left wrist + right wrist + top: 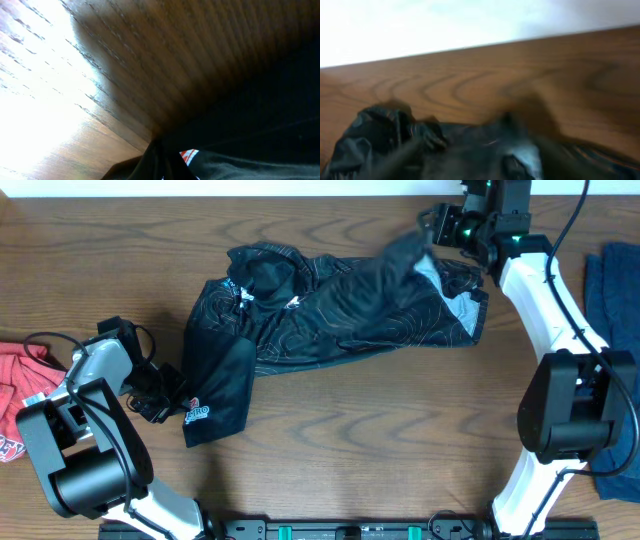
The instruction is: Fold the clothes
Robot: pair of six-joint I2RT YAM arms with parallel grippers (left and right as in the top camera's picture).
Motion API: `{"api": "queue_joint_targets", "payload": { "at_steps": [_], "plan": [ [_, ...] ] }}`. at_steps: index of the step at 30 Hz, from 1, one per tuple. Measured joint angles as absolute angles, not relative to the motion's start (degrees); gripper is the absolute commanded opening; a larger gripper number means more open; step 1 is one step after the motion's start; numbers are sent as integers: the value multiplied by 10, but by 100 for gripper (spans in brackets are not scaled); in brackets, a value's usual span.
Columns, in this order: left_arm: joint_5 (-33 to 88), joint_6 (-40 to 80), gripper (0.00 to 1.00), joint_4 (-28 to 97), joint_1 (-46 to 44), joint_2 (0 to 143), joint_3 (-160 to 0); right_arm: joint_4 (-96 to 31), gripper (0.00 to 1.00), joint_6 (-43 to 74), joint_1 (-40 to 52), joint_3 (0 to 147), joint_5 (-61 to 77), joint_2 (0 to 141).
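Cloth on wood, and hardly a shiny thing in sight.
There's the table (350, 450): brown wood with bold swirling grain, smooth, taking a pale sheen where the light strikes it in the left wrist view. The black jersey (330, 320) is thin, soft cloth, rumpled and faintly slick, with fine orange lines printed on it. At the left edge lies a red shirt (18, 370), matt soft cloth. At the right is a dark blue cloth (618, 290), matt too. The arm casings (548, 300) look like smooth white and black plastic.

A black jersey (330, 310) lies crumpled across the wooden table (350, 440).
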State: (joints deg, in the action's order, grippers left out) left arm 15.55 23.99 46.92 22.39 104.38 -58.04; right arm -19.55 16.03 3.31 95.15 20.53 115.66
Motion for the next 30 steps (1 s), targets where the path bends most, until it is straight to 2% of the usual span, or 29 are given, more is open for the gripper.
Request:
{"api": "queue_joint_targets", "payload": {
  "at_steps": [2, 5, 8, 10, 12, 14, 18, 23, 30],
  "plan": [
    [156, 240, 6, 469, 224, 1044, -580, -223, 70, 156, 35, 952, 205, 1159],
    [156, 240, 6, 469, 224, 1044, -580, -277, 52, 151, 36, 954, 206, 1171],
    [156, 240, 6, 470, 224, 1044, -580, -328, 45, 151, 37, 956, 203, 1204],
    [156, 240, 6, 471, 224, 1044, -580, -349, 45, 153, 40, 956, 201, 1232],
    [157, 240, 6, 471, 224, 1044, -580, -355, 53, 153, 46, 955, 199, 1258],
    [157, 240, 6, 471, 224, 1044, -580, -356, 56, 157, 55, 955, 195, 1276],
    [157, 240, 6, 471, 224, 1044, -580, -346, 55, 167, 67, 954, 184, 1285],
    [157, 240, 6, 471, 224, 1045, -580, -324, 45, 183, 67, 955, 178, 1286],
    [157, 240, 6, 471, 224, 1045, -580, -326, 48, 196, 58, 955, 175, 1289]
  ]
}}
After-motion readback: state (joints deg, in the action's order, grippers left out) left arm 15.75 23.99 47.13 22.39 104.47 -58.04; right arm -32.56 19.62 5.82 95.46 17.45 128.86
